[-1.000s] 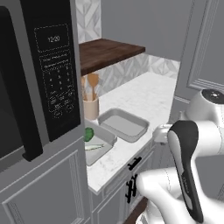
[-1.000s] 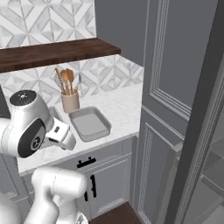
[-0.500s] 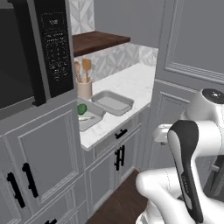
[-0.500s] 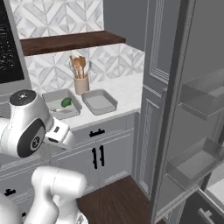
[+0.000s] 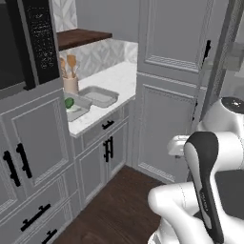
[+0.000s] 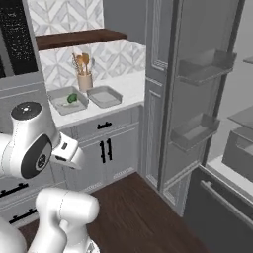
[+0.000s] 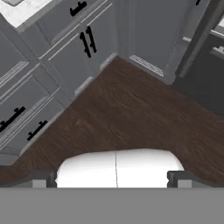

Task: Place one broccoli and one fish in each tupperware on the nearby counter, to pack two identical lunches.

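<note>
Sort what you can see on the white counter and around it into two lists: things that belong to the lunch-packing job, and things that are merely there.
Job:
- near tupperware, holding a broccoli
- second tupperware, nothing visible in it
- white counter

Merely there:
- utensil jar with wooden spoons
- wooden shelf
- microwave

Two grey trays [image 6: 104,96] [image 6: 66,100] and a utensil jar [image 6: 85,80] are borne side by side on the white counter [image 6: 129,85].
</note>
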